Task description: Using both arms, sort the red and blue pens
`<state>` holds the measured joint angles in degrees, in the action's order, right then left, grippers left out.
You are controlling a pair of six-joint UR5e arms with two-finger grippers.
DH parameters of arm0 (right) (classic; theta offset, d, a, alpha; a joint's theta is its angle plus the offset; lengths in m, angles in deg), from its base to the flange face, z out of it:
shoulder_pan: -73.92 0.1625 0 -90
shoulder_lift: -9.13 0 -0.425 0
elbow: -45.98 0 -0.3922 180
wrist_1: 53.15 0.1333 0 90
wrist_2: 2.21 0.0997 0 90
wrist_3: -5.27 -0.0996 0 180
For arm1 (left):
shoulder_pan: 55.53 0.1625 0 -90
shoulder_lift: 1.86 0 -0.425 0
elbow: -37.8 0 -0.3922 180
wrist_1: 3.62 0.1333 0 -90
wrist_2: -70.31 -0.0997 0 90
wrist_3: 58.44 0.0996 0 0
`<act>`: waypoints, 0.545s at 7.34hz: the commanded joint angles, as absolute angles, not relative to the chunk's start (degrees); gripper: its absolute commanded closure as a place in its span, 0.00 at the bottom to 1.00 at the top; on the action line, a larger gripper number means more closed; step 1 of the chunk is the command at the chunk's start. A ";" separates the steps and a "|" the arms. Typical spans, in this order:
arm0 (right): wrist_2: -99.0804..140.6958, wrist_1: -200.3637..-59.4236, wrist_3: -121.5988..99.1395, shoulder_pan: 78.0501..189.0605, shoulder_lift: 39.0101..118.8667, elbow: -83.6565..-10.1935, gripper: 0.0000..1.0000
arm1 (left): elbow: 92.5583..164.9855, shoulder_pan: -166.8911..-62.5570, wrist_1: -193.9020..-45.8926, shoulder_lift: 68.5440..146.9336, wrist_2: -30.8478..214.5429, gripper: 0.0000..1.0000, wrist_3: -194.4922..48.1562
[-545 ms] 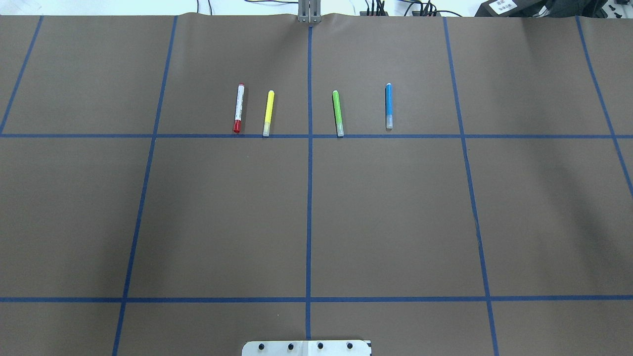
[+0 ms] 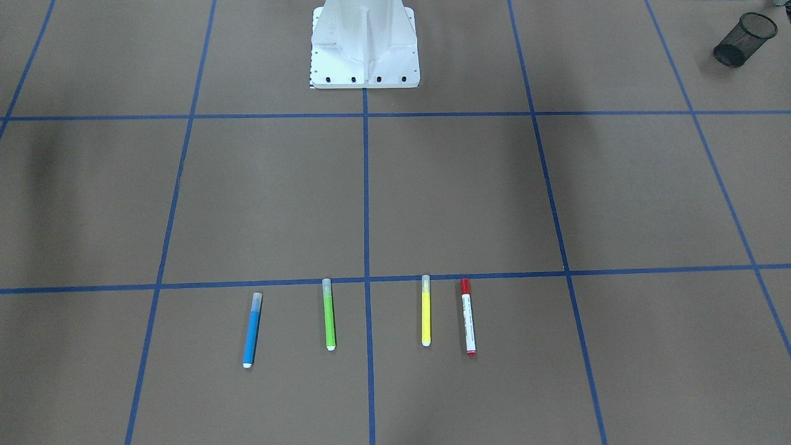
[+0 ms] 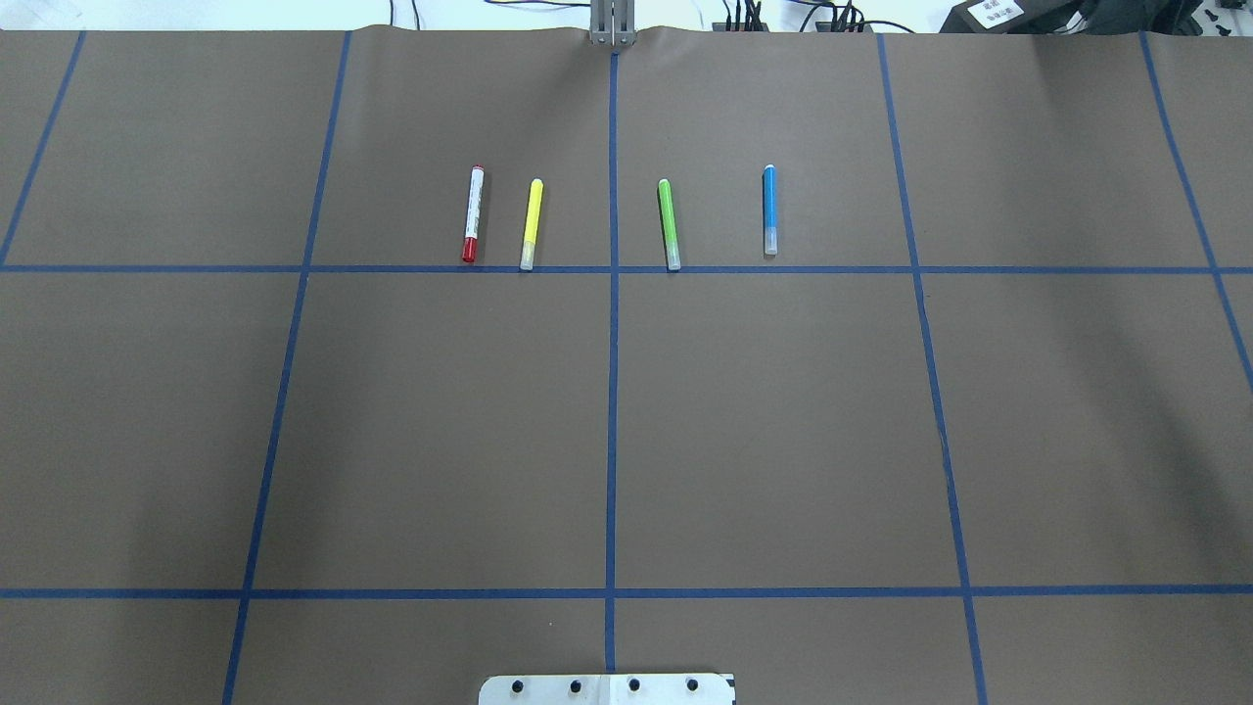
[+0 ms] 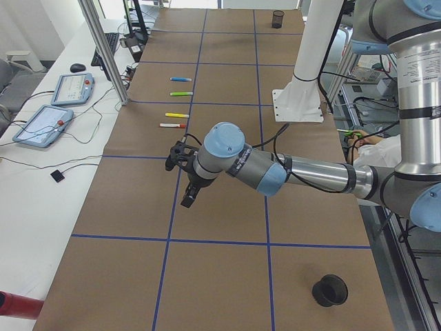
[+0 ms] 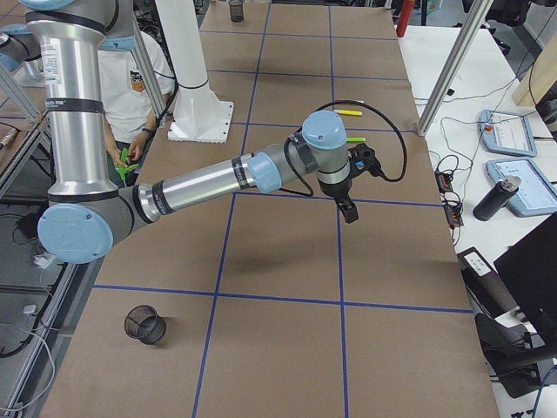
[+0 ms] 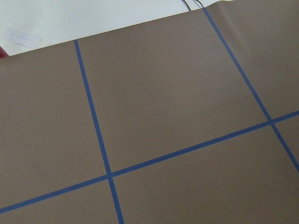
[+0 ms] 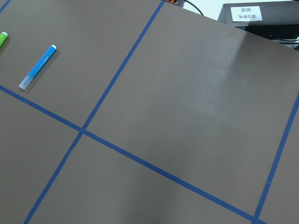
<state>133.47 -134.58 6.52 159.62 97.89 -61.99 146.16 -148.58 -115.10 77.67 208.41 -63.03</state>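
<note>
Red pen (image 3: 473, 213) lay at 11 o'clock of the table (image 3: 783, 441) centre, blue pen (image 3: 769, 210) at 1 o'clock; both judged light, stiff, slick, liable to roll, best pinched mid-barrel; the spread of the left gripper (image 4: 187, 198) and right gripper (image 5: 349, 213), both clear of the pens, was wide.

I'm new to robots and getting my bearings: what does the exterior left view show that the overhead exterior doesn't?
Only exterior left: the left arm over the table, a black cup near its end, two tablets on a side desk. Both: a white-labelled black box beyond the table's edge; the red pen, yellow pen, green pen and blue pen on the blue-taped table.
</note>
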 commanded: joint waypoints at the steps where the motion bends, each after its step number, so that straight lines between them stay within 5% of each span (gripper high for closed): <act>1: 133.57 -134.45 6.06 159.70 99.83 -62.55 0.00 | 145.82 -148.60 -113.75 77.25 205.41 0.01 -63.01; 4: 132.17 -127.60 6.41 159.62 103.52 -61.17 0.00 | 146.45 -148.08 -109.70 80.13 205.32 0.01 -72.56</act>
